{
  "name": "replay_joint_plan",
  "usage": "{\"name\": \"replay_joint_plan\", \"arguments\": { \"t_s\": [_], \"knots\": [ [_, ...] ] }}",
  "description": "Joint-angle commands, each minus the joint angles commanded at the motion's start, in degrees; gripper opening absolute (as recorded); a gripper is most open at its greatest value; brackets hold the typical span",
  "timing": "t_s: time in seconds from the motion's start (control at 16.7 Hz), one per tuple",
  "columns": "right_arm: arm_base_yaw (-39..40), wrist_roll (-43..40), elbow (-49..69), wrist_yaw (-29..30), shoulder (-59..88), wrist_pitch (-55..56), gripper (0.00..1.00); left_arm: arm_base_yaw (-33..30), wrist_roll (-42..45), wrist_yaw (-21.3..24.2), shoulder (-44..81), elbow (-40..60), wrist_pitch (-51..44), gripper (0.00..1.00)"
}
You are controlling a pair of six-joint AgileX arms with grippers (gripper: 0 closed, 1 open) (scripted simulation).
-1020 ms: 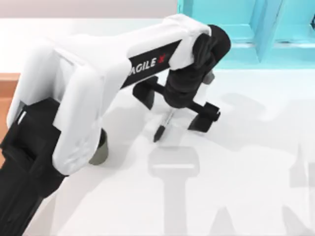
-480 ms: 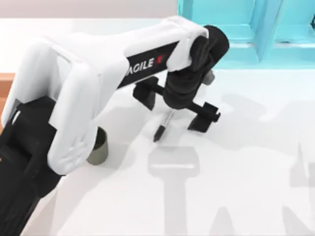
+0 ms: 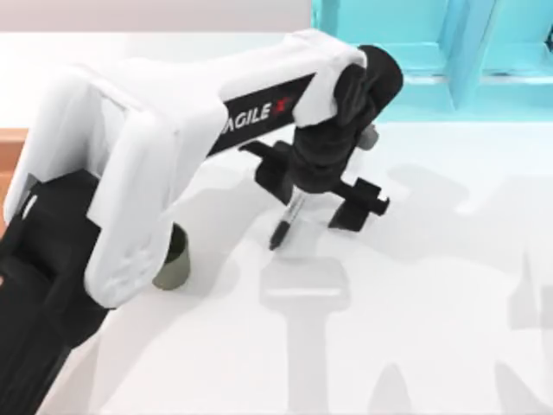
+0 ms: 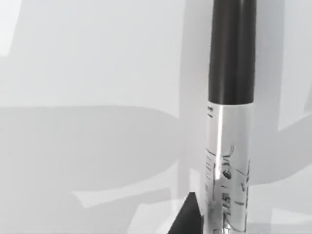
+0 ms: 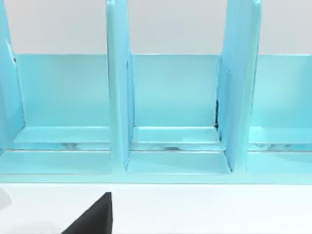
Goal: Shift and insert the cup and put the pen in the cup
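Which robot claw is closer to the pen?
The left one. The left claw hangs right over the pen, one finger on either side. The right claw is away from it, facing the turquoise shelf at the table's back.

**A real test bench, not a lived-in room**

The setting is a real tabletop workspace. A plain white table [image 3: 432,346] carries flat, hard-edged shadows and no clutter or wear. Along its far edge stands a turquoise rack [image 5: 170,112] of evenly spaced upright dividers, uniformly coloured and smooth, with a bare pale wall behind it. A strip of orange-brown floor [image 3: 10,164] shows past the table's left side. The white AgileX arm [image 3: 173,130] with its printed logo marks it as a robot trial bench.
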Motion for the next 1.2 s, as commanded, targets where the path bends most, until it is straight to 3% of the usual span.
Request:
{"name": "replay_joint_plan", "arguments": {
  "t_s": [0.18,0.24,0.66,0.72,1.2],
  "knots": [
    [0.00,0.00,0.00,0.00,0.00,0.00,1.00,0.00,0.00,0.00,0.00,0.00,0.00,0.02],
    [0.00,0.00,0.00,0.00,0.00,0.00,1.00,0.00,0.00,0.00,0.00,0.00,0.00,0.00],
    [0.00,0.00,0.00,0.00,0.00,0.00,1.00,0.00,0.00,0.00,0.00,0.00,0.00,0.00],
    [0.00,0.00,0.00,0.00,0.00,0.00,1.00,-1.13,-1.36,2.78,-3.49,0.70,-0.75,0.00],
    [0.00,0.00,0.00,0.00,0.00,0.00,1.00,-6.09,-6.62,2.13,-16.67,-8.38,-5.77,0.00]
  ]
}}
